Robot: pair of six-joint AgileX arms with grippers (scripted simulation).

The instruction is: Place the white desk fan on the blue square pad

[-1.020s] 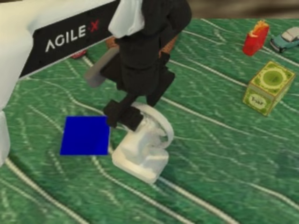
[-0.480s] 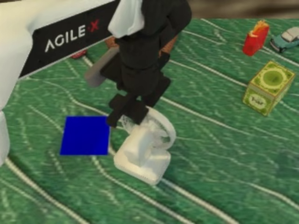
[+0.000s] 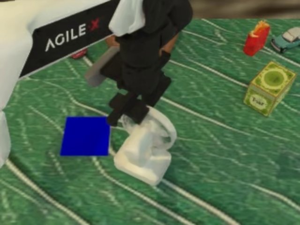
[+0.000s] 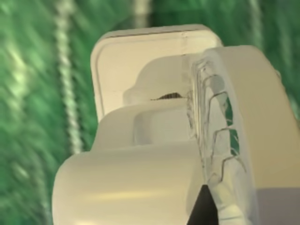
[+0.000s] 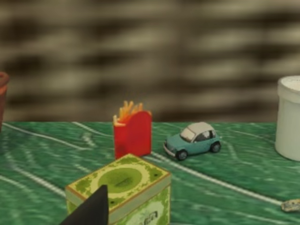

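The white desk fan stands on the green table just right of the blue square pad, its base beside the pad's right edge and not on it. My left gripper reaches down from above and is shut on the top of the fan's round grille head. In the left wrist view the fan fills the picture, and one dark fingertip sits between the motor housing and the grille ring. My right gripper is parked out of the top view, at the table's right side.
A green printed box stands at the right, with a red fries carton and a teal toy car behind it. A grey flat piece is part of my left arm. A white container stands at the far right.
My left gripper's fingers have drawn closer together on the fan's grille head. The fan has shifted slightly; the pad has not moved.
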